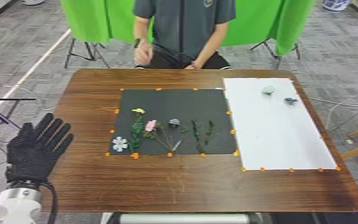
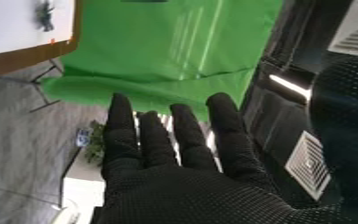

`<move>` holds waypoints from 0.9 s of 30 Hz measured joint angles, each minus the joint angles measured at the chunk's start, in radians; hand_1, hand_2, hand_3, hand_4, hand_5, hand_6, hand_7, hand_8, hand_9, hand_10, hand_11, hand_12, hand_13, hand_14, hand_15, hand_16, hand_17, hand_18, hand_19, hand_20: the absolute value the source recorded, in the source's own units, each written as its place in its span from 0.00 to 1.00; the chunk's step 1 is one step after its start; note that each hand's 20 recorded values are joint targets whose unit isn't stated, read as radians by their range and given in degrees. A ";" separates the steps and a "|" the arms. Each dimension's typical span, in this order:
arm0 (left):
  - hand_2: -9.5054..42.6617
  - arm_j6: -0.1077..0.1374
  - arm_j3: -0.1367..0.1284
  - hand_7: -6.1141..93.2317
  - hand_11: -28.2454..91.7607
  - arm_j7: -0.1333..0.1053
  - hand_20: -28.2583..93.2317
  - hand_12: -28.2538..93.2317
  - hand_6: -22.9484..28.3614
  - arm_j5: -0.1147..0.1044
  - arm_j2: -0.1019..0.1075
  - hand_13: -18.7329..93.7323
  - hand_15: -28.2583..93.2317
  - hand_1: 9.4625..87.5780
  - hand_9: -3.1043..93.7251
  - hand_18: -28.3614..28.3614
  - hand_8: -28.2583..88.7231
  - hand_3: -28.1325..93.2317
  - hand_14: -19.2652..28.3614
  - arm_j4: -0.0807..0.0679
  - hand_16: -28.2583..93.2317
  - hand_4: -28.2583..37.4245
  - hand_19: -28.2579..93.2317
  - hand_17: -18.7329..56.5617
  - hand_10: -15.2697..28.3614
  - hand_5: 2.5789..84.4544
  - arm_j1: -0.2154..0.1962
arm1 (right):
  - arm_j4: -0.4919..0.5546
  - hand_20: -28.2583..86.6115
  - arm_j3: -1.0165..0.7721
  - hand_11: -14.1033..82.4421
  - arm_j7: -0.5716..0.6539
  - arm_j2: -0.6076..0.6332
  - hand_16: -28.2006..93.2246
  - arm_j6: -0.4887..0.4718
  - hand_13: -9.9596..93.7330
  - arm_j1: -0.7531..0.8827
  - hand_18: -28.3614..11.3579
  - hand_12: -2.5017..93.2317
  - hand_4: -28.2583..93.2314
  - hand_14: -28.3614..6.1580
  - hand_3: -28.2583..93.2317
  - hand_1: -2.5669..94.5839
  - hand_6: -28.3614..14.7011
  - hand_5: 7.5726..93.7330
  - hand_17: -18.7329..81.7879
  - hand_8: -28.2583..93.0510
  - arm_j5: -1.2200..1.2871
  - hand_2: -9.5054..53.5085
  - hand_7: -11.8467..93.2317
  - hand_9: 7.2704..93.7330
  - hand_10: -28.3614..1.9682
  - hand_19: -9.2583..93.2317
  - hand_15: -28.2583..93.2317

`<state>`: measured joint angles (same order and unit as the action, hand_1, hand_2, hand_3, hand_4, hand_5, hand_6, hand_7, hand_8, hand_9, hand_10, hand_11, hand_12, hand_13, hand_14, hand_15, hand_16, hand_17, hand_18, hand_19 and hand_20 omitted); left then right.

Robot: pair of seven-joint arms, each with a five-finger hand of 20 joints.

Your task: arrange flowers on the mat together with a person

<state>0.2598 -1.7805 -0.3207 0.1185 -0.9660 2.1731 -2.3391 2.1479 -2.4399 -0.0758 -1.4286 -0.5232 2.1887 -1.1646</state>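
Head view: our left hand (image 1: 35,152) has its fingers apart, the pink flower (image 1: 151,125) on the black mat (image 1: 177,101) to its right (two small blooms (image 1: 268,90) lie farther right). Right wrist view: our right hand (image 2: 189,192) holds its fingers straight, apart.

On the table (image 1: 175,185), the mat (image 1: 180,100) is lying left of the sheet (image 1: 273,132). Flowers (image 1: 151,125) are lying mainly across the mat's near half; two blooms (image 1: 290,101) are resting toward the sheet's far right corner.
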 measured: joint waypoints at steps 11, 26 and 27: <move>0.39 0.000 0.009 0.16 0.34 0.001 0.33 0.31 0.57 0.000 0.010 0.44 0.37 0.24 0.44 0.73 0.17 0.83 0.69 -0.001 0.21 0.00 0.43 0.22 0.65 0.51 0.009 | -0.332 0.29 0.403 0.16 0.045 0.282 0.34 0.473 0.19 -0.236 0.37 0.15 0.05 0.44 0.87 0.27 0.54 0.18 0.19 0.16 -0.536 0.04 0.21 0.13 0.50 0.46 0.27; 0.39 0.000 0.016 0.17 0.34 -0.002 0.33 0.31 0.57 -0.002 0.012 0.44 0.38 0.24 0.44 0.73 0.17 0.83 0.69 -0.001 0.21 0.00 0.44 0.22 0.65 0.51 0.012 | -0.516 0.27 0.978 0.17 0.228 0.541 0.31 0.429 0.22 -0.681 0.29 0.15 0.01 0.40 0.88 0.32 0.55 0.18 0.24 0.15 -1.209 0.00 0.22 0.13 0.47 0.52 0.32; 0.39 0.000 0.018 0.17 0.34 -0.001 0.33 0.31 0.57 -0.002 0.012 0.44 0.38 0.24 0.44 0.73 0.17 0.83 0.69 -0.002 0.21 0.00 0.44 0.22 0.65 0.51 0.014 | -0.542 0.27 0.998 0.18 0.231 0.529 0.31 0.381 0.22 -0.704 0.27 0.15 0.01 0.40 0.88 0.33 0.55 0.18 0.25 0.15 -1.227 0.00 0.22 0.14 0.46 0.52 0.32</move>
<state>0.2596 -1.7627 -0.3220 0.1169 -0.9540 2.1716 -2.3254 1.6058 -1.4418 0.1551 -0.8999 -0.1424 1.4849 -2.3915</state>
